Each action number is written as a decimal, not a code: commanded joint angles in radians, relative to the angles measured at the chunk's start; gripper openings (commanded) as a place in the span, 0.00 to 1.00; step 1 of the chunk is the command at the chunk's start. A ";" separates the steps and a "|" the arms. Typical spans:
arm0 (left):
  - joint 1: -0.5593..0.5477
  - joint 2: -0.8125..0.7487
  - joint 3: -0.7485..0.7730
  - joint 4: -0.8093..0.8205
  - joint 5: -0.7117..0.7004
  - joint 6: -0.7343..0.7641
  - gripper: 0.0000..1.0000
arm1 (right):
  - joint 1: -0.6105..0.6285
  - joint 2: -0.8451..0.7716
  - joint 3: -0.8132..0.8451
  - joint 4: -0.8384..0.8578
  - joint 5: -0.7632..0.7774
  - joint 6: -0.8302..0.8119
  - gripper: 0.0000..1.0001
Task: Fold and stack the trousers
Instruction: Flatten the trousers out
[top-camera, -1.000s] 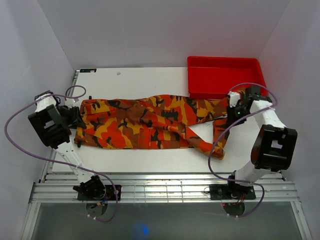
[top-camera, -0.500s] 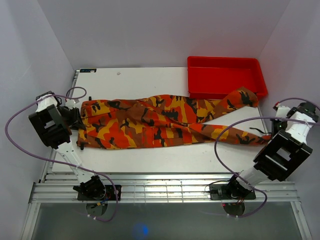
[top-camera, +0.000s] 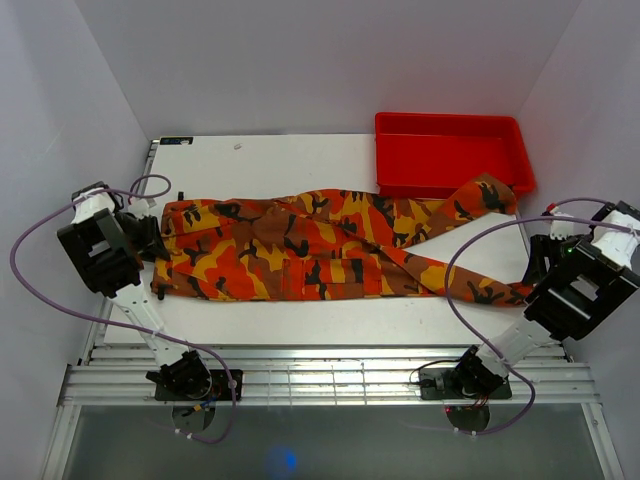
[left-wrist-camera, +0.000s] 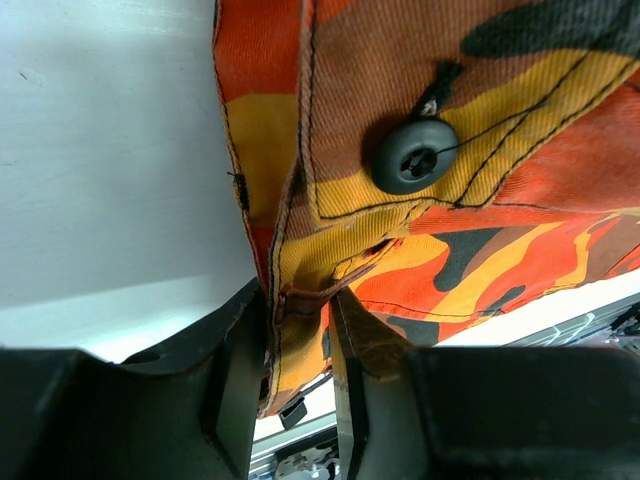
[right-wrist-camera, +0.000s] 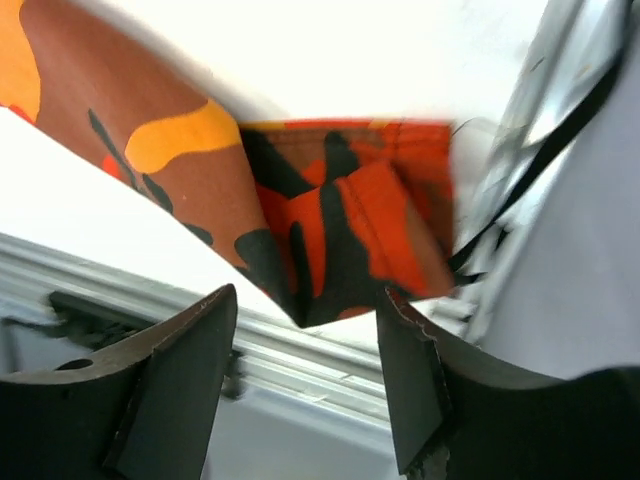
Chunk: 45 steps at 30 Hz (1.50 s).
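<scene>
**Left wrist view.** The trousers (left-wrist-camera: 480, 200) run off the top and right edges. The cloth edge nipped by the left gripper (left-wrist-camera: 297, 315) disappears between and below its fingers (left-wrist-camera: 235, 370).

**Right wrist view.** Blur smears the leg end ahead of the right gripper (right-wrist-camera: 308, 300), so contact with either spread finger cannot be told.

**Top view.** Both claws are small and half hidden under their arms.
</scene>
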 joint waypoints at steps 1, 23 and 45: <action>0.001 -0.062 0.014 -0.002 -0.003 0.016 0.42 | -0.007 -0.147 0.017 0.081 -0.061 -0.260 0.64; 0.001 -0.036 0.032 -0.018 0.031 0.019 0.42 | 0.091 -0.698 -0.815 0.603 0.025 -0.996 0.60; 0.002 -0.046 0.011 -0.005 -0.006 0.027 0.41 | 0.393 0.325 0.247 0.053 -0.090 -0.060 0.54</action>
